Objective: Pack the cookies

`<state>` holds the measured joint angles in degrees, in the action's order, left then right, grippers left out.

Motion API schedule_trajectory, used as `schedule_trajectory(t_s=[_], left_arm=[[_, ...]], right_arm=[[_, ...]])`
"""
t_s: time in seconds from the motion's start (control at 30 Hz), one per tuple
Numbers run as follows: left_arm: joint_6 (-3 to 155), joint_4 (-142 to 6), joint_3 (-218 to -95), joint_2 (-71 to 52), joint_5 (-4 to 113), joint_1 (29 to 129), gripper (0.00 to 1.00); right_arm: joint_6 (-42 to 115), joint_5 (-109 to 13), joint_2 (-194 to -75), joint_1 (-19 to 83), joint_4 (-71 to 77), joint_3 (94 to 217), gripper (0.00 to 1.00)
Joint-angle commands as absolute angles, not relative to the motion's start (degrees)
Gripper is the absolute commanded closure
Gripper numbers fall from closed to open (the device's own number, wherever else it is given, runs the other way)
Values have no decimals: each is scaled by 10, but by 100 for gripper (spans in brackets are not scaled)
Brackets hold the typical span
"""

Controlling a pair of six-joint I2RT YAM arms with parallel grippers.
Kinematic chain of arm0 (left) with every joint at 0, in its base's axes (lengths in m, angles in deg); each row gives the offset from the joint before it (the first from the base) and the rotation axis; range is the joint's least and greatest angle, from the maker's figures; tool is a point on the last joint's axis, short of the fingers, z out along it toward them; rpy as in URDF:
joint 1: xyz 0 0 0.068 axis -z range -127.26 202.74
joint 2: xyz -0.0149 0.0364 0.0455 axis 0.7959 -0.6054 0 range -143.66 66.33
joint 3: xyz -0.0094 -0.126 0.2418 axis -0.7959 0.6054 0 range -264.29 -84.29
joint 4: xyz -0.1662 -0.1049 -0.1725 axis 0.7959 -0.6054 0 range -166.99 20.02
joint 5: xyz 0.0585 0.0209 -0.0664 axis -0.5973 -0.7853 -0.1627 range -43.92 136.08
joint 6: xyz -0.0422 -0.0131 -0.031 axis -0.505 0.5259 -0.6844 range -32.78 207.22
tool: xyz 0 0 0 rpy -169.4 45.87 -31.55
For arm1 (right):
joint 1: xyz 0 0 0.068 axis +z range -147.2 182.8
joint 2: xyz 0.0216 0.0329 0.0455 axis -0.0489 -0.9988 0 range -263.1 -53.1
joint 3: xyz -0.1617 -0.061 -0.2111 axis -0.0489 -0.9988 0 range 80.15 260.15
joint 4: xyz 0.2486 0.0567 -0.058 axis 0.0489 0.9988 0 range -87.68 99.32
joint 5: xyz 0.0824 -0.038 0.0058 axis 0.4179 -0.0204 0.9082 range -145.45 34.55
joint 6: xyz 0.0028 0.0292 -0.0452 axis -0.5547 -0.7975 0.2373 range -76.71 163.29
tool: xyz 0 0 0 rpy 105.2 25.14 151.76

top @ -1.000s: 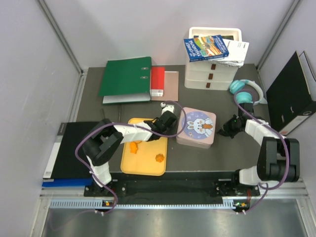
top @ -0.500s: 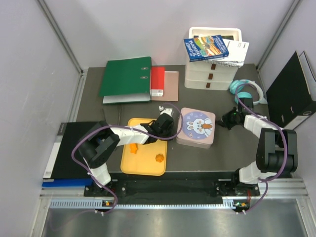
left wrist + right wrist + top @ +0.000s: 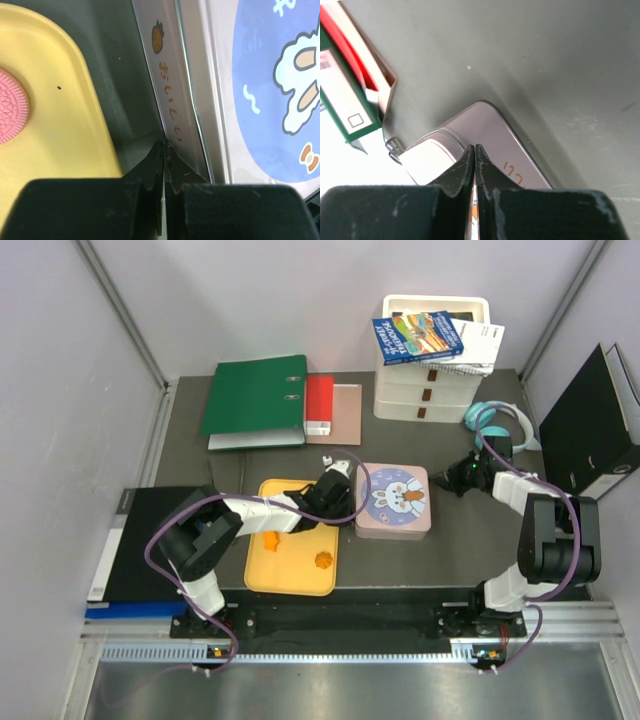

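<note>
Overhead view of a dark counter (image 3: 450, 550). Left of centre, a yellow tray (image 3: 290, 578) holds an orange cookie (image 3: 270, 538) near its middle and a second orange cookie (image 3: 322, 560) toward its near right. The left wrist view also shows a pink cookie (image 3: 10, 107) lying flat on the tray. None is packed yet.

Just right of the tray, the left hand (image 3: 164, 146) has its fingers pressed together and holds nothing. It sits in the narrow gap between the tray and a pink rabbit-print tin (image 3: 395, 498), with its tip against the tin's side wall below the lid (image 3: 260, 75), which is still on.

Right of the tin, the right hand (image 3: 474, 148) is also pressed together and empty. It points at a rounded corner of the tin; contact cannot be told.

Likely risks: a one-sided push could slide or turn the light tin instead of loosening the lid. The thin fingertip could skid off the smooth wall. A sideways slip of the left hand could knock the tray and scatter the cookies.
</note>
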<state>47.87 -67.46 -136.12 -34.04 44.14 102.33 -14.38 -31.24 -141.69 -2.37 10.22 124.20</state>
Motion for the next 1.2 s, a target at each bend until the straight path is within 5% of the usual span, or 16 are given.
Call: schedule_trajectory(t_s=[0.0, 0.3, 0.47, 0.73, 1.17], left_arm=[[471, -648, -1360, -329, 448, 1024, 100], [483, -694, -1360, -307, 374, 1021, 100], [478, -718, -1358, -298, 347, 1006, 98], [485, -716, -1385, -306, 368, 995, 98], [464, -705, -1408, -316, 393, 987, 98]], right_arm=[[-150, -279, -1416, -29, 62, 1263, 100], [-149, -340, -1326, -39, 113, 1280, 100], [-181, -271, -1296, -35, 49, 1269, 100], [-128, -98, -1397, 45, 11, 1330, 90], [-77, -34, -1491, 106, 9, 1313, 84]])
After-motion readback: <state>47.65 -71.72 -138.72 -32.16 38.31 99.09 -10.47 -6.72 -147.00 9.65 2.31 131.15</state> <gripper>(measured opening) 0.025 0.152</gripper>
